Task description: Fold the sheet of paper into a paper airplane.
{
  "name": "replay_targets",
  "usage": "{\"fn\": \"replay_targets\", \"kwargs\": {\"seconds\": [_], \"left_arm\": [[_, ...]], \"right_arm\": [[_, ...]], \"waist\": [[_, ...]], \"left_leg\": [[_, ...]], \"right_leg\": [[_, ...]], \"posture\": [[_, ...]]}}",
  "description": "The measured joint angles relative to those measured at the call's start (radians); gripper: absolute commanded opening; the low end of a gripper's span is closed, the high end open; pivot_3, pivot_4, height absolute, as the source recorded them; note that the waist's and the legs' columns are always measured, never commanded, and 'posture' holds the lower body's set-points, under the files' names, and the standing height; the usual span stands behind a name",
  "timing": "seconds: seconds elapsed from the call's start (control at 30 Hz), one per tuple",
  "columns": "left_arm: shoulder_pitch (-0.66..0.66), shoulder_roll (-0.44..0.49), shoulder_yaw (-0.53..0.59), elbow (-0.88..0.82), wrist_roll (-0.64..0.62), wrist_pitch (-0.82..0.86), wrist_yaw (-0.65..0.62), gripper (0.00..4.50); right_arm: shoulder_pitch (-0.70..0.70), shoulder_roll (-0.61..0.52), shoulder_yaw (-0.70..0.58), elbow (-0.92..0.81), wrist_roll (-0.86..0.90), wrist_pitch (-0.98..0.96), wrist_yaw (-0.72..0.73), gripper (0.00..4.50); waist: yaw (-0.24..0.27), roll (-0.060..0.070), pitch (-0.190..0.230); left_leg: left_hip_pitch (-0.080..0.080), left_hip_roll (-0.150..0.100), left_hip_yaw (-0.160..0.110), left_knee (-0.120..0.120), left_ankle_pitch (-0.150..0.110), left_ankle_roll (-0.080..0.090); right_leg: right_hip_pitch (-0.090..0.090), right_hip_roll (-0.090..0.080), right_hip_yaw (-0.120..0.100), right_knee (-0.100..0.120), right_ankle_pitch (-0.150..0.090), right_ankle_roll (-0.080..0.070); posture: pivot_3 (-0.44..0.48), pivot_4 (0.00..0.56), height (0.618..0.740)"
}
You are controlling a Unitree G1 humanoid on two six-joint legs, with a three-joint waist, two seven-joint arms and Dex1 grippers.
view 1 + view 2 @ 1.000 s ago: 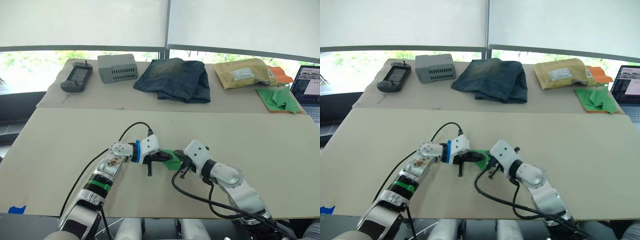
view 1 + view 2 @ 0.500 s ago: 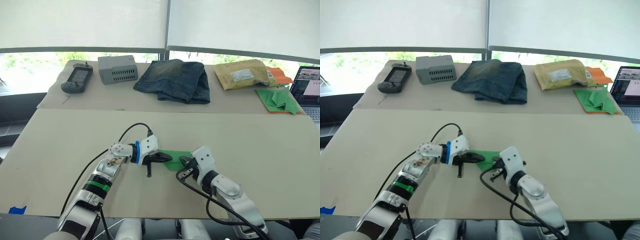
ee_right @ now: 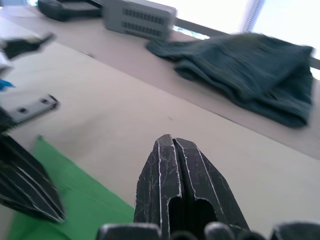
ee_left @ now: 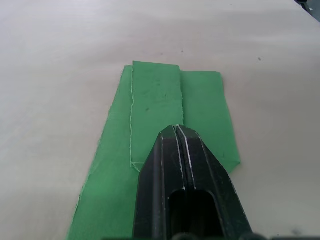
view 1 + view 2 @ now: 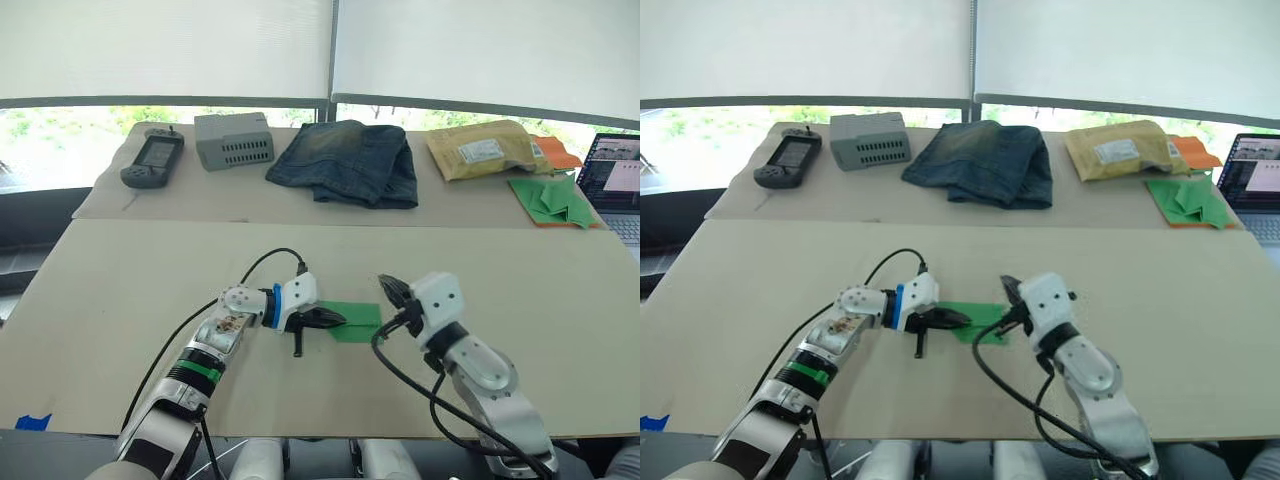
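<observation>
Two black fingers of the left gripper (image 4: 176, 131) are pressed together, tips flat on the thin bright green folded sheet of paper (image 5: 355, 320), pinning it to the beige tabletop (image 5: 120, 290). R gripper (image 3: 172, 142) fingers also closed w/ nothing between them, raised just off the sheet's far end. Sheet lies mid-tabletop, a narrower flap folded over its middle. Judgement: next crease wants L tips holding firm while R presses along the fold edge, slow, so the thin paper doesn't skid.

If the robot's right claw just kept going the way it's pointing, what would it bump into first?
Probably the folded jeans at the back. The shut right gripper is lifted off the green sheet of paper, aiming across bare table toward them, though depth is hard to judge.
</observation>
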Motion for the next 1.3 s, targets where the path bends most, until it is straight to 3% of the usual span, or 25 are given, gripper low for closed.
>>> {"fn": "replay_targets", "kwargs": {"seconds": [0.23,0.43,0.83,1.1,1.3], "left_arm": [[0.012,-0.003,-0.004,-0.026,0.004,0.014,0.025,0.0],[0.049,0.03,0.005,-0.086,-0.001,0.05,0.065,0.0],[0.165,0.227,0.168,-0.179,-0.033,0.128,0.131,0.0],[0.181,0.164,0.196,-0.248,-0.136,0.235,0.132,0.0],[0.176,0.182,0.188,-0.349,-0.208,0.338,0.084,0.0]], "right_arm": [[0.033,0.05,0.04,0.18,0.003,0.004,0.002,0.06],[0.012,0.058,0.044,0.206,0.019,0.011,0.019,0.06],[-0.007,0.057,0.053,0.218,0.021,0.036,0.05,0.06],[-0.02,0.019,0.051,0.223,0.024,0.004,0.093,0.06],[-0.039,-0.062,-0.032,0.151,0.176,0.089,0.206,0.06]], "waist": [[-0.002,0.0,0.0],[-0.007,0.0,0.0],[-0.02,0.0,-0.003],[-0.023,0.0,-0.002],[-0.029,0.001,0.001]], "left_leg": [[0.0,0.0,0.001,0.001,0.0,0.0],[0.002,0.002,0.0,0.0,0.0,0.0],[0.007,0.007,-0.004,-0.004,0.0,0.0],[0.002,0.006,-0.003,-0.003,0.0,0.0],[0.001,0.006,-0.004,-0.003,0.0,0.0]], "right_leg": [[0.0,-0.003,0.001,-0.001,0.001,0.001],[0.001,-0.001,0.001,0.0,0.0,0.001],[0.002,0.001,0.001,0.001,-0.001,-0.002],[-0.001,0.0,0.001,0.001,-0.001,-0.002],[-0.002,0.001,0.001,0.001,-0.001,-0.002]], "posture": [[0.0,0.15,0.728],[0.0,0.15,0.728],[0.0,0.15,0.728],[0.0,0.15,0.728],[0.0,0.15,0.728]]}}
